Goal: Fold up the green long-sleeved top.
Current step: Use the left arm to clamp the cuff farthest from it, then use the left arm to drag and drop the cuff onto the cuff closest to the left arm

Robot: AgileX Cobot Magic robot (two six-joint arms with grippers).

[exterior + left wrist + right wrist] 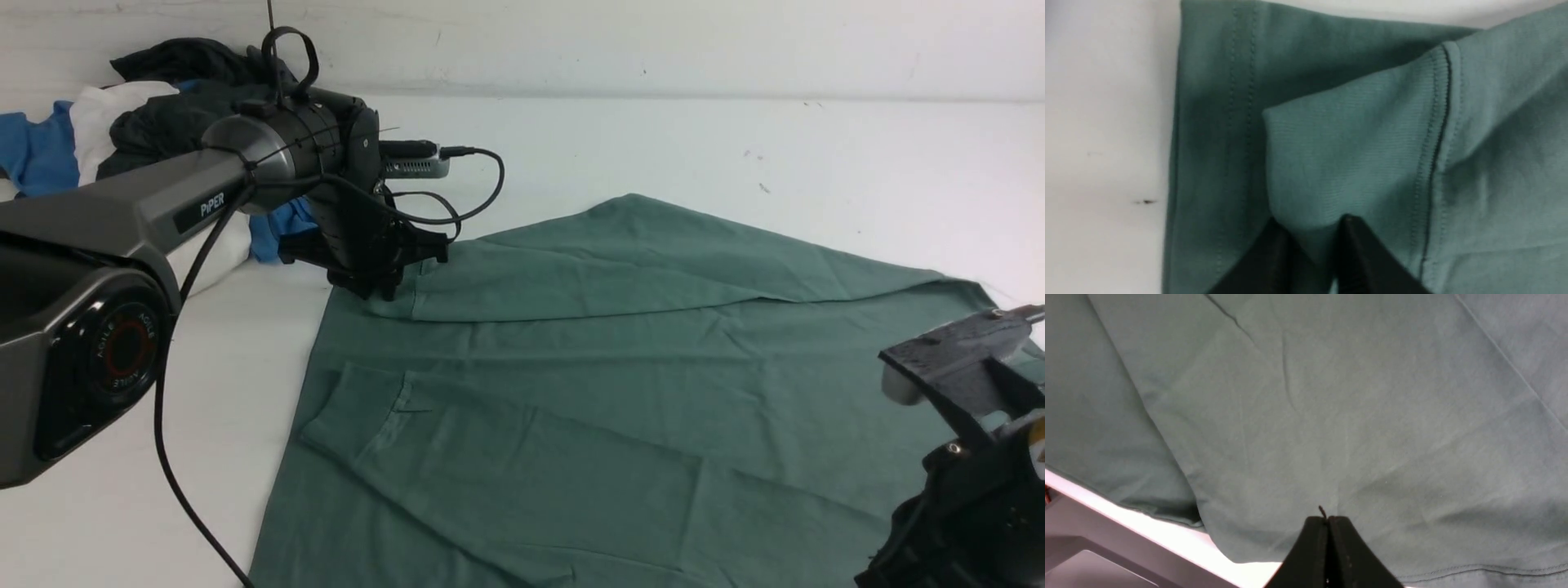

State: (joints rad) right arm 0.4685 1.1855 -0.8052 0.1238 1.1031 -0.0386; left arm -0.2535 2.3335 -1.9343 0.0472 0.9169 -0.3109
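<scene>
The green top (588, 392) lies flat on the white table (735, 139), with both sleeves folded across its body. At the top's 10 o'clock corner, the left gripper (384, 287) pinches a sleeve cuff (1347, 163) between its jaws. At 4 o'clock, the right gripper (1327, 522) hangs over the cloth. Its jaws are squeezed tight together with nothing in them. A pile of other clothes (139, 122) sits at the table's 10 o'clock.

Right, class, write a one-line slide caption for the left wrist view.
Left gripper pinches the ribbed sleeve cuff of the green long-sleeved top on the white table.
</scene>
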